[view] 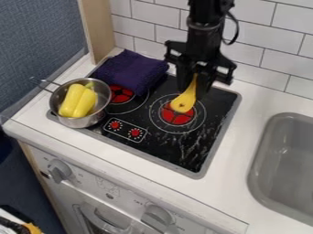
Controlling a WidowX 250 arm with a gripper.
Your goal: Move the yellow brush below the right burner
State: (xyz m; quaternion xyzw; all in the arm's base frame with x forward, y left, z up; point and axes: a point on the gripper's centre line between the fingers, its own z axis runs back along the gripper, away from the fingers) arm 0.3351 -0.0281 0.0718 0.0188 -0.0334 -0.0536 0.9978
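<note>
Jaws of the gripper (194,87) look pinched on the handle of the yellow brush (183,103), which honestly reads more like a spoon to me. Handle's up between them, wide end hangs down at a slant over the upper part of the right burner (176,119). Can't tell if that end touches the glass or sits just above it.

So progress-wise: I'd call the grab done and the placing not done. What's left, I reckon, is a short shift toward the front edge, past the burner's rings, onto the black glass (191,153) below it, then lower and let go. Watch that the wide end doesn't drag or swivel in the grip on the way.

Further out, the control panel (125,130) with its two red dials is just off the burner's lower left, so I'd keep right of that. Purple cloth (129,71) is bunched at the back left, the metal pot (76,122) with yellow stuff (78,100) in it is at the left edge, and the sink (284,167) is off to the right.
</note>
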